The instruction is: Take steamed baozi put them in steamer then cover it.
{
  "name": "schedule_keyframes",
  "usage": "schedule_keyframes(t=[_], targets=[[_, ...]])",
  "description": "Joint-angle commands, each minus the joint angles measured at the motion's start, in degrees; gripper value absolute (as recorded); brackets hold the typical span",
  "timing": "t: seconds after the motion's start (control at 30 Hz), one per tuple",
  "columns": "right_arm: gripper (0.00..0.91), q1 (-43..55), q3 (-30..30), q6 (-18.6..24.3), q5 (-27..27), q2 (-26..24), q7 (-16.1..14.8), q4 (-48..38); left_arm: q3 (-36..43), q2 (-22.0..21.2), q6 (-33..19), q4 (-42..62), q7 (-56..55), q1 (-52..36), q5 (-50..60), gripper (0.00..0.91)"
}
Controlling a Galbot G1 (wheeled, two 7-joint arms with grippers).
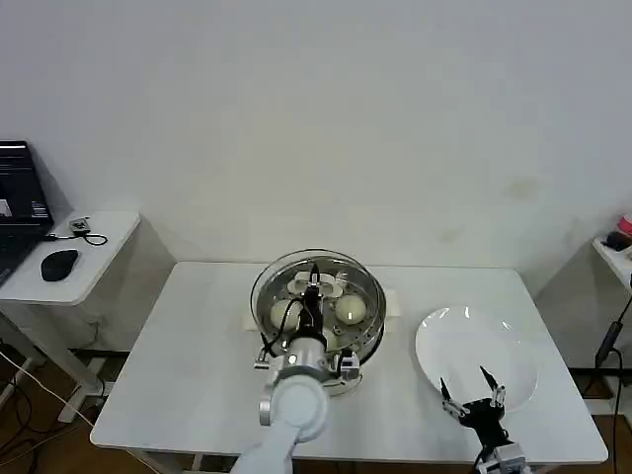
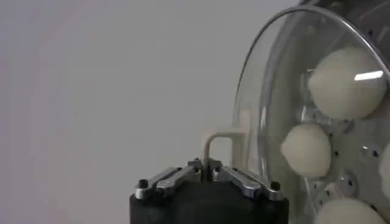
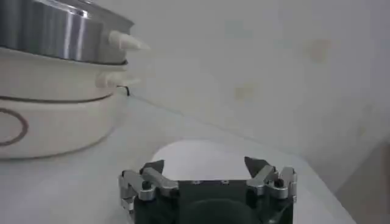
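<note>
Pinching cream handle of round glass lid, left gripper sits over shiny steel steamer holding cream-white buns. Right gripper spread above white plate.

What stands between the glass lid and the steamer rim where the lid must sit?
Nothing visible does. The left gripper is shut on the lid handle, holding the glass lid over the steamer. The baozi lie low on the tray. The right gripper waits open over the plate.
</note>
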Motion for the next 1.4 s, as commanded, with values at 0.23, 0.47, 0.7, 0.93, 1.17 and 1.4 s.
schedule_keyframes(t=[0.23,0.47,0.7,0.93,1.17,1.4], targets=[[0.907,0.2,-0.7,-0.2,-0.4,0.1,0.0,-0.4,0.0,-1.7,-0.4,3.7,-0.2,-0.3,1.4,0.0],[0.907,0.0,-0.8,-0.2,-0.9,0.7,0.1,-0.3,0.5,-1.7,-0.4,4.0,-0.3,-0.7,0.9,0.0],[0.907,-0.2,-0.6,-0.2,-1.0,0.6,0.1,-0.3,0.3,-1.5,-0.5,4.5,-0.5,-0.6,0.6,0.0],[0.907,-0.1,-1.1,-0.2,-1.1,0.7,0.0,-0.3,0.1,-1.6,-0.4,4.4,-1.0,-0.3,-0.6,0.03],[0.907,-0.2,-1.2,-0.2,-1.4,0.7,0.0,-0.3,0.1,-1.7,-0.2,3.5,-1.0,0.2,-1.8,0.907],[0.907,-0.3,-1.5,-0.2,-1.5,0.9,0.0,-0.2,0.1,-0.8,0.0,0.0,-0.6,1.2,-2.6,0.907]])
